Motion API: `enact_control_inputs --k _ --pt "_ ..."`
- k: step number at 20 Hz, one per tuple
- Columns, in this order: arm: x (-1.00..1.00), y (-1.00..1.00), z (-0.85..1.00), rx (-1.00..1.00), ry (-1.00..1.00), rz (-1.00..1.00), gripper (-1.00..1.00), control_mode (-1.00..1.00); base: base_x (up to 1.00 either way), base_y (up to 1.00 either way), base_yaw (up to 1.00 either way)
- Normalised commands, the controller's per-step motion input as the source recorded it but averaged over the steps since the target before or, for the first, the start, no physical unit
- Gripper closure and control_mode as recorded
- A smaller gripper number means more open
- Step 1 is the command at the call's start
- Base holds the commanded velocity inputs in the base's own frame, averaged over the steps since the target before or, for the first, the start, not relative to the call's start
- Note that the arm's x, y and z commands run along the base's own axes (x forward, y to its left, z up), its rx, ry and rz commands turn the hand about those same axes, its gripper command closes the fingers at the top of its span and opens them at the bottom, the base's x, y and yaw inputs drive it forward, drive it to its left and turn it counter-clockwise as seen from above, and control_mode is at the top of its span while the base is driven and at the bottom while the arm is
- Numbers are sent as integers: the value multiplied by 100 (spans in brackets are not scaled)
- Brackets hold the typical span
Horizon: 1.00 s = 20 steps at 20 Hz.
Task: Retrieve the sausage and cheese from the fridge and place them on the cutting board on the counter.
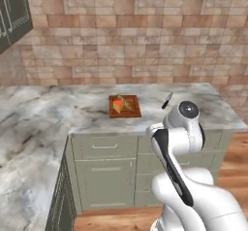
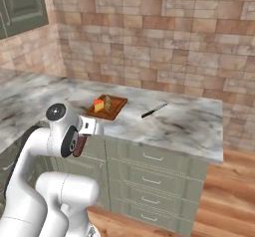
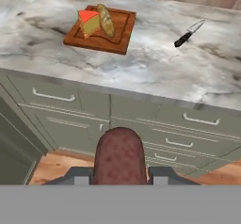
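I see the yellow-orange cheese wedge already on the reddish-brown wooden cutting board, upper left of the hand view. My gripper is clamped on the dark reddish-brown sausage, bottom centre; delivering it to the board remains.

Even, soft, slightly blurry rendered light

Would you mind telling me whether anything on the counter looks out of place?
One thing: a knife lies loose and askew on the counter, right of the cutting board and apart from it. The cheese and a pale tan food item sit neatly on the board. Nothing looks spilled or damaged.
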Motion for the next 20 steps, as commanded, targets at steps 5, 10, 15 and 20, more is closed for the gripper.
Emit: enact_control_inputs --k 5,10,15,20 --pt "0 0 0 0 0 0 100 100 34 64 -25" --pt "0 0 0 0 0 0 100 100 45 49 -23" --pt "0 0 0 0 0 0 100 100 65 4 -18" --pt "0 0 0 0 0 0 100 100 57 -1 -6"
